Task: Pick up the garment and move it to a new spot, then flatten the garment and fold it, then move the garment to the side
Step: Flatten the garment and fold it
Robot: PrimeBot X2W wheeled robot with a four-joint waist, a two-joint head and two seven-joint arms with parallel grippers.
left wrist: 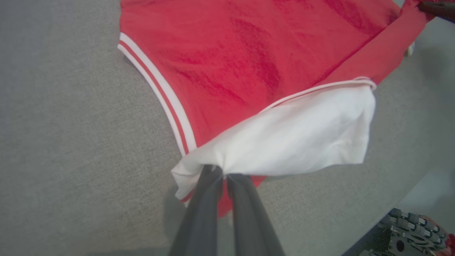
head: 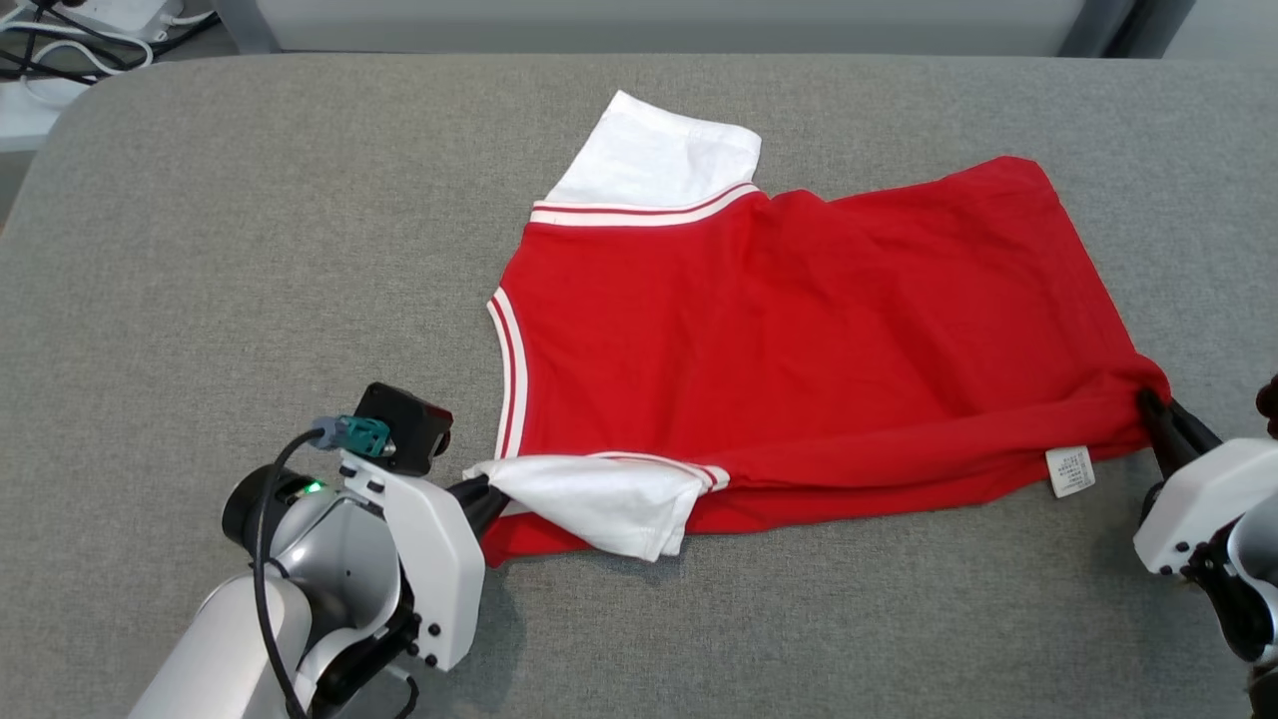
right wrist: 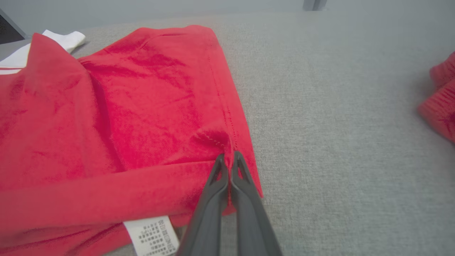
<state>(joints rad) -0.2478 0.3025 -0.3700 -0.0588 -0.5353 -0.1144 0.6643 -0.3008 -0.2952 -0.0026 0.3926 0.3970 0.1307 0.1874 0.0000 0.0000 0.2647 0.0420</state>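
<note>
Shirt (head: 799,330) lies on the table (head: 250,250), centre-right. Its long axis runs left to right across the robot, collar end left and hem right.

Left gripper (head: 481,502): fingers pressed together, pinching the near sleeve (head: 599,504) at its shoulder corner. Right gripper (head: 1158,409): pinching the near hem corner, just past the label (head: 1069,471).

The near long edge spans claw to claw, slightly raised (rolled ridge). The rest of the shirt lies beyond both claws, on the far side.

Judgement: the fold goes away from the robot, across the short axis, with both arms carrying the edge together.
</note>
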